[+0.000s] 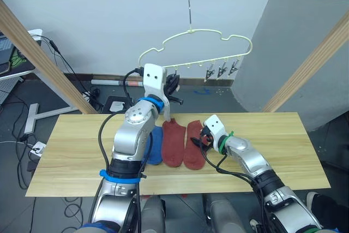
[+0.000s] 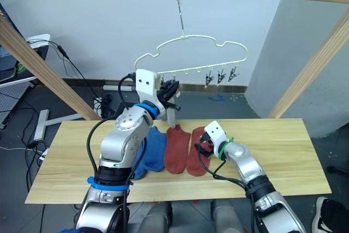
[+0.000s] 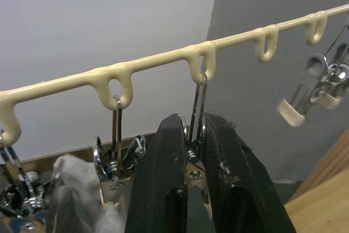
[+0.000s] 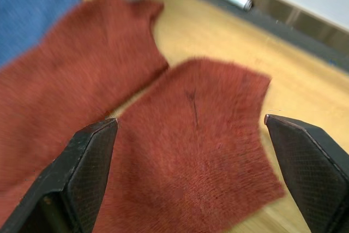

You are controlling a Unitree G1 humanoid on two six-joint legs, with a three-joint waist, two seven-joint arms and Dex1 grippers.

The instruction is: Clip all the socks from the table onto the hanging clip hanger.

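Up high, left tool (image 3: 192, 189) raised at clip hanger (image 1: 196, 50), black fingers (image 3: 163, 184) pinched on one metal clip (image 3: 195, 175) hanging from bar loop. Light grey sock (image 3: 73, 189) hangs from clip just beside it. Three free clips (image 1: 222, 70) cluster near hanger's right end. Right tool (image 4: 191, 162) low over surface (image 1: 272, 140), fingers spread wide, rust-red sock (image 4: 202, 135) between them, not gripped. Second rust-red sock (image 1: 173, 143) lies beside it, touching; blue sock (image 2: 155, 148) next, partly behind left arm.
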